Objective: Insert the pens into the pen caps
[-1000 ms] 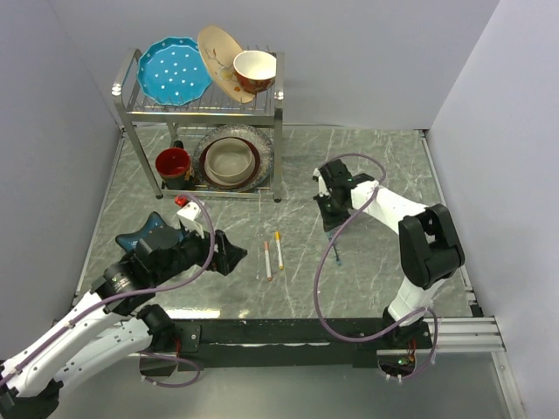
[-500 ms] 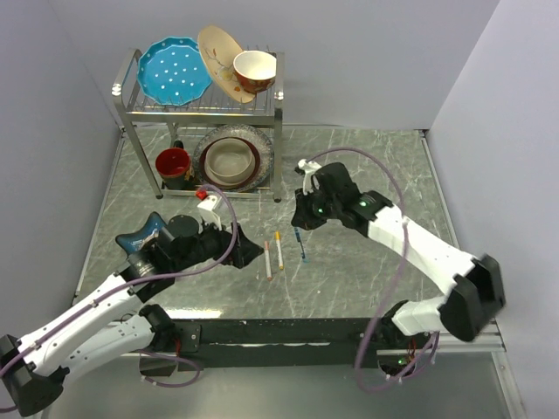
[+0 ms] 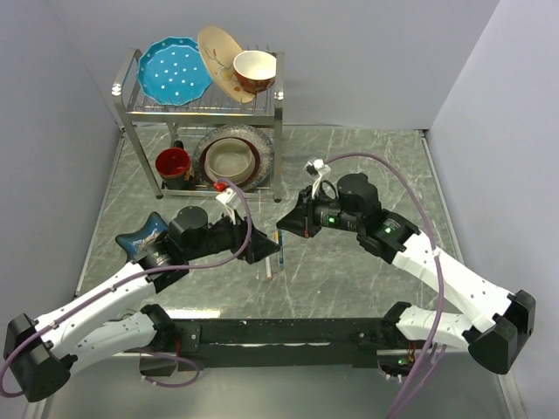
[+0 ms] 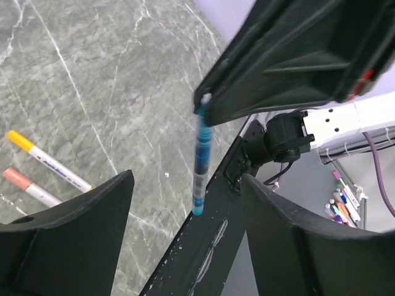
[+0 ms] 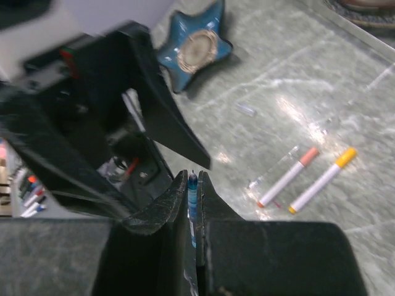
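My right gripper is shut on the dark blue pen and holds it upright above the table; the pen shows between its jaws in the right wrist view. My left gripper is open and empty right beside it, and the pen's lower end hangs above the gap between its fingers. Two white pens lie side by side on the table, one with an orange cap and one with a yellow cap; one shows in the top view. A small clear cap-like piece lies nearby.
A blue star-shaped dish sits at the left, under the left arm. A metal dish rack with plates, bowls and a red mug stands at the back left. The table's black front edge is well in front of the grippers.
My right arm has swung left to the table's middle, carrying the blue pen up off the table. My left arm has moved right over the white pens to meet it.
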